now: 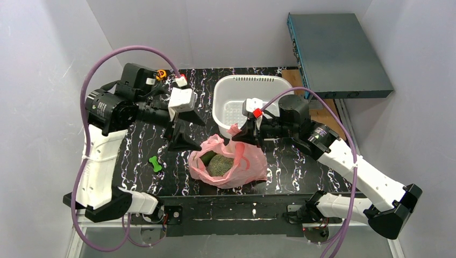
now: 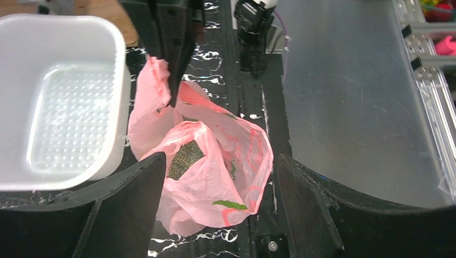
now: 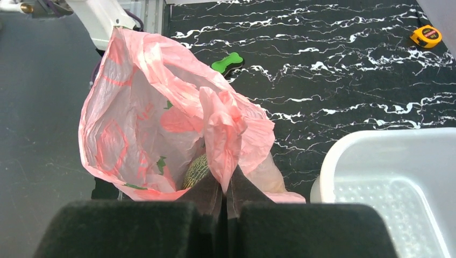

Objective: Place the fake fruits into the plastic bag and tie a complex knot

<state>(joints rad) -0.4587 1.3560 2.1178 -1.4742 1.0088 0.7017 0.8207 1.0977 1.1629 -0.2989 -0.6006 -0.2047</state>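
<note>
Pinching one thin fold of the plastic bag (image 3: pixel 134 123), the right jaws may slip; the left jaws stand spread.

The pink plastic bag (image 1: pixel 248 164) stands open, one handle (image 1: pixel 234 130) raised, netted melon (image 1: pixel 220 165) and dark avocado (image 1: pixel 207 157) inside.
</note>
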